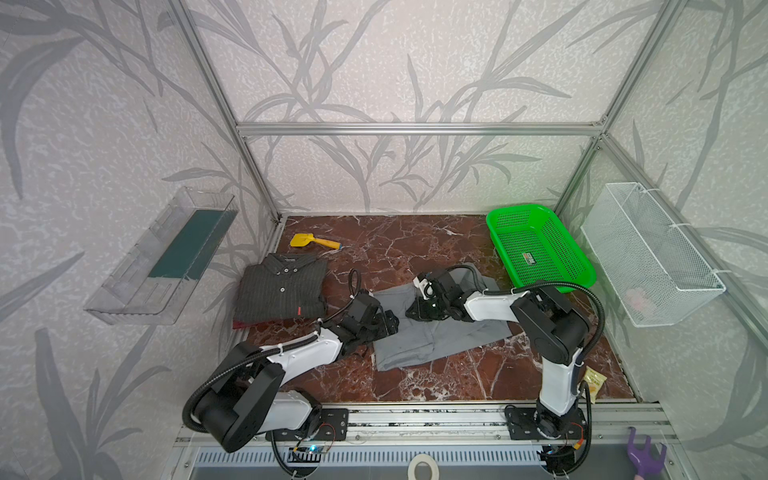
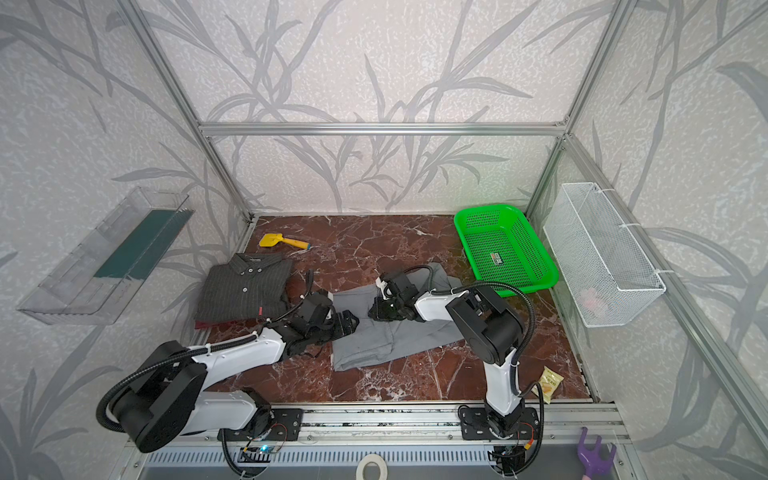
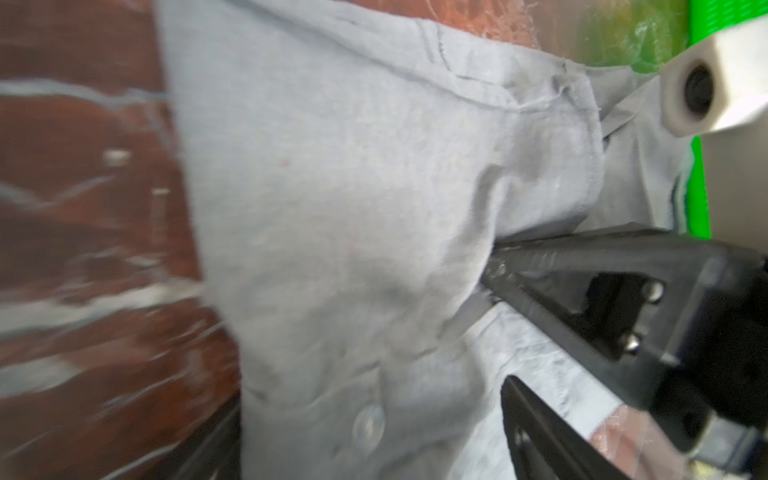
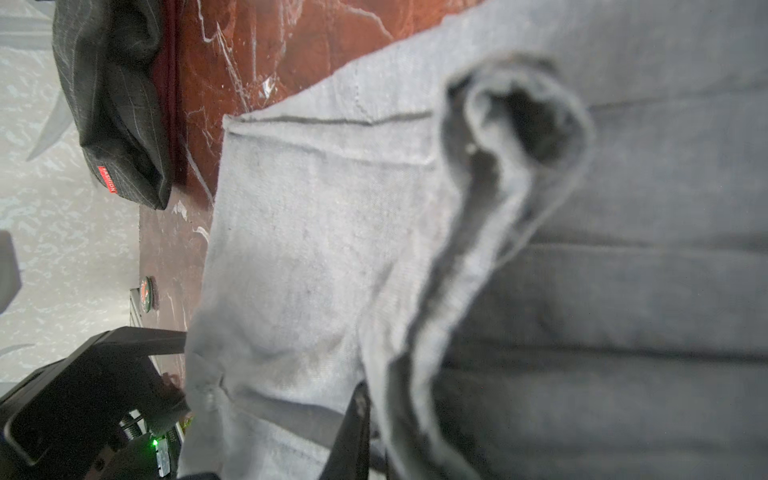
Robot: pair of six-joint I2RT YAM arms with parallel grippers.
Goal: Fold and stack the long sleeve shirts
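**Grey shirt mid-fold**

The grey shirt (image 1: 440, 336) lies beside the green basket (image 1: 552, 245), stretching away from it. The right end effector (image 1: 412, 311) clamps a raised fold; the left end effector (image 1: 392, 322), jaws apart, sits at its edge farthest from the basket.

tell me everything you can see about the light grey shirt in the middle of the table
The light-grey shirt is plain woven-looking cloth with stitched seams and a small button. It lies partly folded and wrinkled on the marble table, its far end near the green basket. The right gripper pinches a raised fold. The left gripper, jaws apart, sits at one edge, touching the cloth.
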